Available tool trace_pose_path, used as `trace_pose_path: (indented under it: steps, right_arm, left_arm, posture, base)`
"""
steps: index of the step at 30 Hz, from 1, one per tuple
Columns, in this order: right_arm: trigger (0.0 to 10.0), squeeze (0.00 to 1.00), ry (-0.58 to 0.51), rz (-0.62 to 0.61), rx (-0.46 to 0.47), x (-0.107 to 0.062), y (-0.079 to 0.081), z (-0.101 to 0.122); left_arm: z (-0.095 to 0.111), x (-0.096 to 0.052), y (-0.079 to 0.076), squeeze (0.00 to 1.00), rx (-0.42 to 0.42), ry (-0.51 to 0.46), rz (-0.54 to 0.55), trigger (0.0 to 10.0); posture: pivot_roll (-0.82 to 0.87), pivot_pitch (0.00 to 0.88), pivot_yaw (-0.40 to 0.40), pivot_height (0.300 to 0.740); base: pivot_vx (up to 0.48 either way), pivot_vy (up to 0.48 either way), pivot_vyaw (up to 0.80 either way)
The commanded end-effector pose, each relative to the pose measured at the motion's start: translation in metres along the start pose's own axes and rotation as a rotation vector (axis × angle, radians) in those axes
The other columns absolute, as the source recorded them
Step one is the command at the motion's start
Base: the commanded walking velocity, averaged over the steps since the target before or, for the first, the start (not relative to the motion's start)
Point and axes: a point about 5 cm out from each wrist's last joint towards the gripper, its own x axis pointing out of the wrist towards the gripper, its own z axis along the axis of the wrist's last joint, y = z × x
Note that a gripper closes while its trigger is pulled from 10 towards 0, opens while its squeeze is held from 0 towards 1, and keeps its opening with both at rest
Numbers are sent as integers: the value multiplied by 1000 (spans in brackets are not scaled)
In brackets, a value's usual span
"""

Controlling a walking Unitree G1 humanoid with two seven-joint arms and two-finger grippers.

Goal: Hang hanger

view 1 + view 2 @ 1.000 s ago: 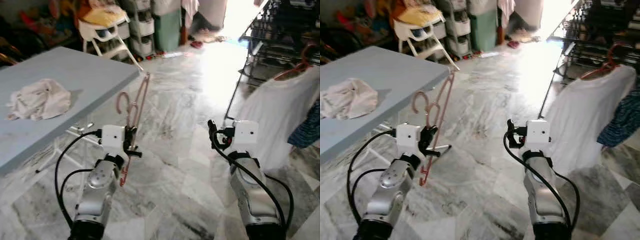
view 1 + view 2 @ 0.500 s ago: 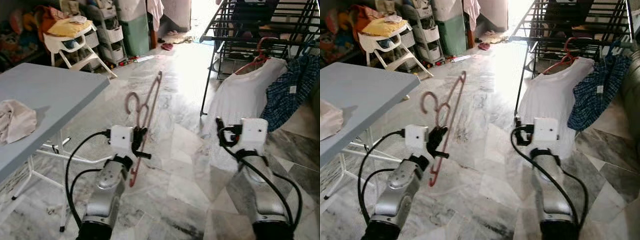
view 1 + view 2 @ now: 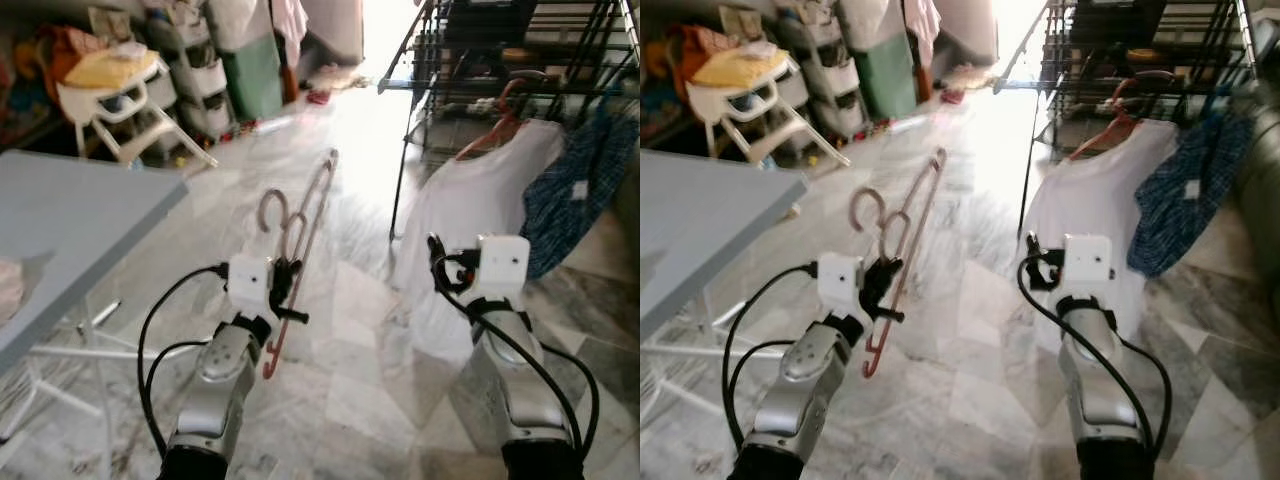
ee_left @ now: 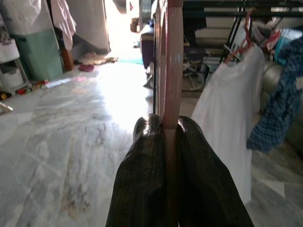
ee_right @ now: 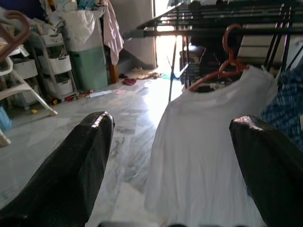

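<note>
The left gripper (image 3: pixel 283 290) is clamped tight on a thin pink plastic hanger (image 3: pixel 296 236), its two black fingers (image 4: pixel 147 179) pressed flat against either side of the pink bar with no gap showing in the left wrist view. The hanger rises tilted from the grip, its hook curling toward the robot's left and the long straight bar slanting up and to the right, while a short hooked end hangs below the fingers over the grey-white marble floor (image 3: pixel 360 400). The right gripper (image 3: pixel 436 262) is held up at about the same height, well apart from the hanger, with its fingers (image 5: pixel 75 165) spread wide and nothing between them; through that gap shows a white shirt (image 5: pixel 208 156) hung on a red-orange hanger (image 5: pixel 226 61). This shirt hangs from a black metal drying rack (image 3: pixel 480 60) ahead and to the robot's right, just beside a blue checked garment (image 3: pixel 580 180) on the same rack. The right gripper sits in front of the shirt's lower part without touching it. To the robot's left, the corner of a pale blue tabletop (image 3: pixel 90 220) juts in, and beyond it a white high chair with a yellow seat (image 3: pixel 110 85) stands near stacked plastic drawers (image 3: pixel 195 75).
</note>
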Motion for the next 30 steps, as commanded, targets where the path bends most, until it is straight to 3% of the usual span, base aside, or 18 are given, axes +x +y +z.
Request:
trace_pose_path:
  steps: [1, 10, 19, 25, 30]
  right_arm:
    - [10000, 0, -14, 29, 16, 2, 12, 4]
    - [10000, 0, 7, 86, -11, 2, 18, -2]
    - [10000, 0, 8, 226, -39, 12, 36, -1]
    - [10000, 0, 0, 255, -47, 16, 40, 0]
    - [10000, 0, -5, 267, -42, 12, 44, -3]
  left_arm:
    - [2, -3, 11, 0, 23, -5, 34, 10000]
    - [-2, -7, 14, 0, 26, -4, 73, 10000]
    - [-19, -22, 20, 0, 16, 20, 205, 10000]
    - [-23, -24, 24, 0, 24, 43, 230, 10000]
    - [-18, -15, 31, 0, 122, 67, 165, 10000]
  posture:
    - [-116, 0, 85, 740]
    - [-93, 0, 29, 740]
    - [-37, 0, -64, 740]
    - [-31, 0, -64, 740]
    - [-49, 0, -22, 740]
  base:
    - [416, 0, 0]
    - [379, 0, 0]
    - [0, 0, 0]
    - [0, 0, 0]
    - [0, 0, 0]
